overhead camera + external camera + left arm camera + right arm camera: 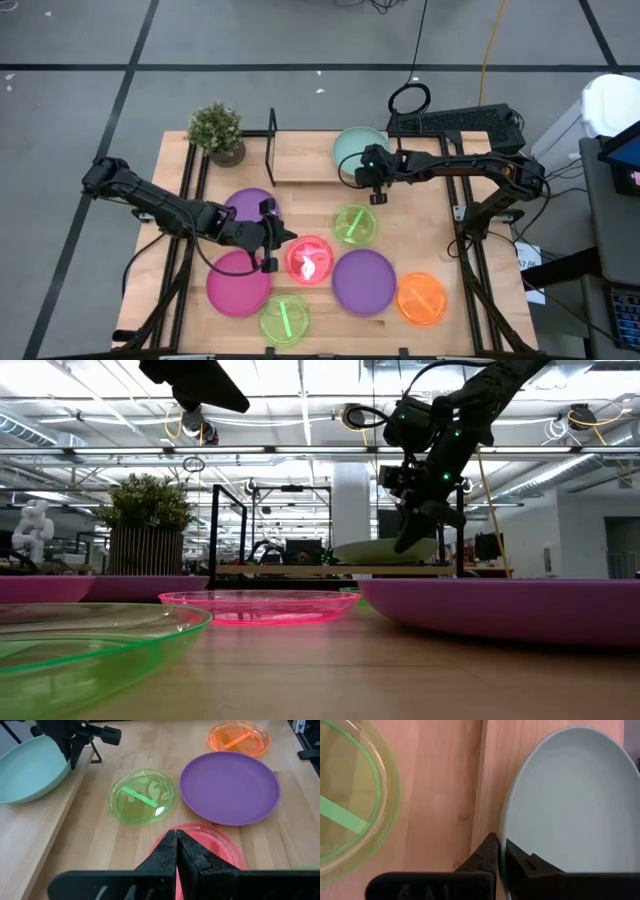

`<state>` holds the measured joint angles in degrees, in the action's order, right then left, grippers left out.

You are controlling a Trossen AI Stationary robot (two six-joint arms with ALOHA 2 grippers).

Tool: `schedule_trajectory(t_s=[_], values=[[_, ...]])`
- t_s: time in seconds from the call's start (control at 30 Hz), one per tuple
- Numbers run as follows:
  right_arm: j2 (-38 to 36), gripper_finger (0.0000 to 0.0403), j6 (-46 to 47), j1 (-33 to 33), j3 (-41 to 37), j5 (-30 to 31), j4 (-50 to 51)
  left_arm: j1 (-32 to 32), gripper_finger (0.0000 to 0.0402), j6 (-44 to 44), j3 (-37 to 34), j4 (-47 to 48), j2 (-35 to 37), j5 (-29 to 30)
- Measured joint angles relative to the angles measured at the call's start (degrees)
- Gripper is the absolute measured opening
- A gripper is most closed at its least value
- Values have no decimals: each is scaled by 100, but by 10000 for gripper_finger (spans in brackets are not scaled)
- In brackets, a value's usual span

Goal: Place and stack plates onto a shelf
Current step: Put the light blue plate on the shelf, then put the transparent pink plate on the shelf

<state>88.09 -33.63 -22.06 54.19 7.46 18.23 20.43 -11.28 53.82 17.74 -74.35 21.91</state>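
The teal plate [352, 148] is over the shelf's light-wood board [300, 158], and my right gripper [501, 847] is shut on its rim. My left gripper [177, 837] is shut and hovers well above the table, over the translucent red-pink plate [310, 260], which lies flat and untouched. Also flat on the table are two purple plates [363, 282] [248, 203], a magenta one [238, 285], two lime-green ones [355, 224] [285, 320] and an orange one [422, 298]. My right gripper pinches the teal plate's rim [506, 827] on its near-right side, one finger inside the dish [520, 857] and one outside [489, 850]. The fingers come from above, pointing down. The plate [385, 550] sits just over the shelf board; whether its underside touches it, I cannot tell.
A potted plant [217, 130] stands at the shelf's left end, beside a black wire upright [271, 145]. A keyboard [455, 122] lies beyond the table's far right corner. Bare shelf board stretches between the upright and the teal plate.
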Motion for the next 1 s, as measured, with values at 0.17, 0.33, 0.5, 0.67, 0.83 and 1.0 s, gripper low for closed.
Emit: schedule_trajectory(t_s=[0.17,0.33,0.5,0.67,0.83,1.0], values=[[0,4,254,0,0,12,1,2,1,-14,0,0,0,1],[0,26,270,0,0,22,-13,2,1,-123,0,0,0,0],[-10,76,292,4,0,20,-43,3,1,-180,0,0,0,0],[-320,117,488,176,0,9,-135,7,1,-248,0,1,0,0],[-943,141,496,530,0,33,-267,63,1,-286,0,-43,0,2],[-1617,142,1010,1062,0,300,-215,223,1,-310,0,-48,0,1]])
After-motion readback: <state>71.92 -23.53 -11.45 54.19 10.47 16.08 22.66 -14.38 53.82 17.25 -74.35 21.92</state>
